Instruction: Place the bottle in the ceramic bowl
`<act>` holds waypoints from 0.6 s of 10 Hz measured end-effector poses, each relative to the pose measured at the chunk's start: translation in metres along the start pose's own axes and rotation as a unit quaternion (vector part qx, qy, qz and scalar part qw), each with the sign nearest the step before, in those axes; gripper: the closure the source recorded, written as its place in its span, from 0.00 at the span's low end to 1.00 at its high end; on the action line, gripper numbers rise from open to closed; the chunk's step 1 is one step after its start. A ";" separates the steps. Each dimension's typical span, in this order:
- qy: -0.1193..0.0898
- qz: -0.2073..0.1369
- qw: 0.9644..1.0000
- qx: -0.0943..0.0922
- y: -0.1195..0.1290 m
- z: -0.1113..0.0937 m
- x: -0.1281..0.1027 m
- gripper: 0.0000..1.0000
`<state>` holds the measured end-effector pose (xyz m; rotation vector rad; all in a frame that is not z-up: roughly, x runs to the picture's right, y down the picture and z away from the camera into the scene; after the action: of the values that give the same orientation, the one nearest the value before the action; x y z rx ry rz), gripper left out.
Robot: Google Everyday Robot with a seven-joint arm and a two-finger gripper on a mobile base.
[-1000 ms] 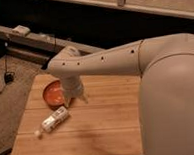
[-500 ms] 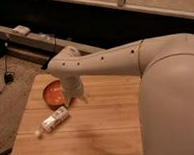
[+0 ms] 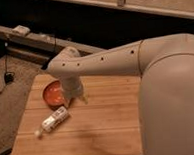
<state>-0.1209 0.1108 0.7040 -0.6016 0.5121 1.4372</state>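
The bottle, small and whitish with a pale label, lies on its side on the wooden table, left of centre. The ceramic bowl, orange-red and round, sits just behind it near the table's left edge; the arm covers its right rim. My gripper hangs below the wrist, at the bowl's right rim and just above and right of the bottle. It holds nothing that I can see.
My large white arm reaches across from the right and fills the right side of the view. A dark low shelf with a small pale item stands behind the table. Carpet and a cable lie left of it.
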 end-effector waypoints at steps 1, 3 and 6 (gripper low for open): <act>0.000 -0.002 1.000 -0.002 0.012 0.003 0.000 0.35; 0.001 0.001 1.000 -0.011 0.048 0.016 -0.002 0.35; 0.010 0.008 1.000 -0.023 0.105 0.038 -0.007 0.35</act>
<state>-0.2276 0.1341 0.7293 -0.6496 0.5018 1.4619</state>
